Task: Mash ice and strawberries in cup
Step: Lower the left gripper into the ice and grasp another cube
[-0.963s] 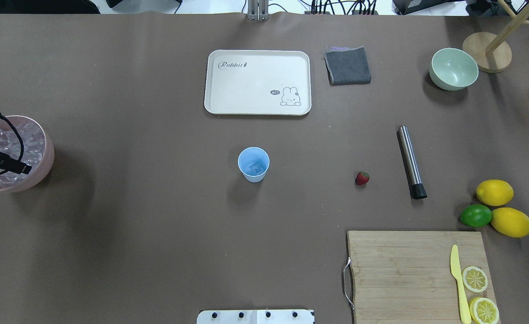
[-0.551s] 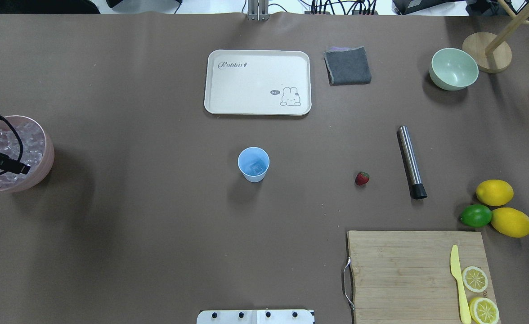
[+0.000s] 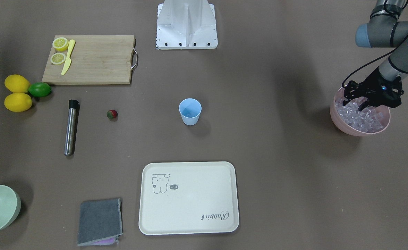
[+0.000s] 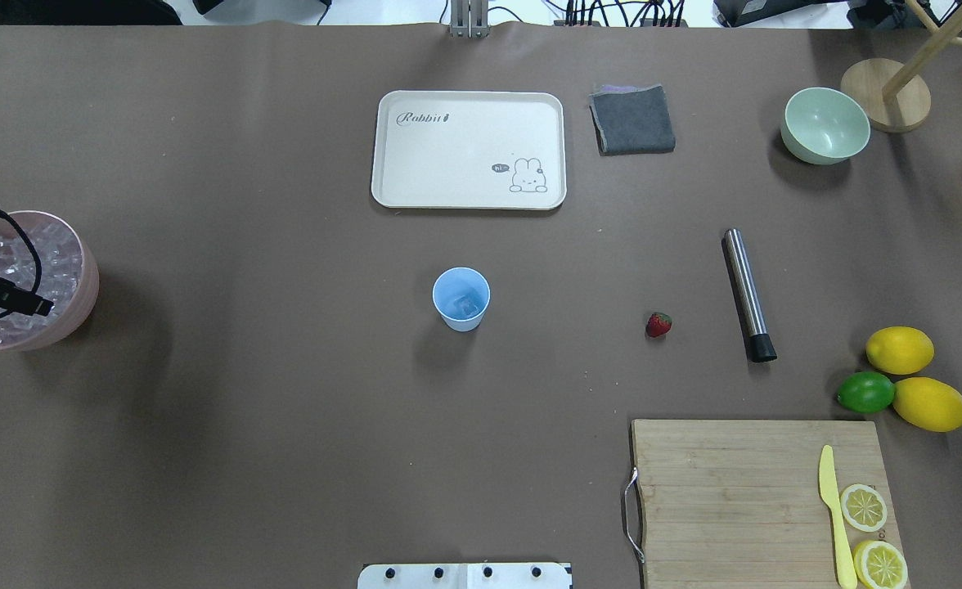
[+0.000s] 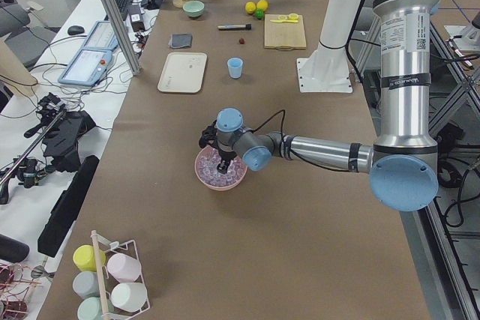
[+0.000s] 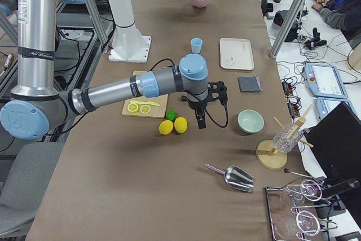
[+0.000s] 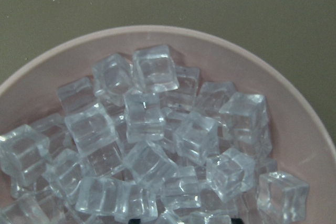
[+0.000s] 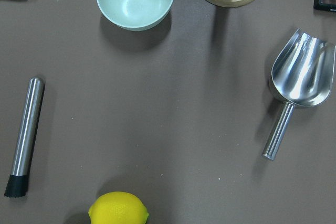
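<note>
Overhead exterior, brown table (image 4: 285, 425), cables (image 4: 612, 12) beyond, left end effector (image 3: 358, 101) spread over ice (image 3: 362, 118), right one (image 6: 199, 121) unclear

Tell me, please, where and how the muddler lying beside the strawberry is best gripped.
Take the muddler at mid-shaft, probably coming straight down with the jaws across its narrow width. It lies flat, black tip toward the robot, and the strawberry sits apart, so both long sides look free.
</note>
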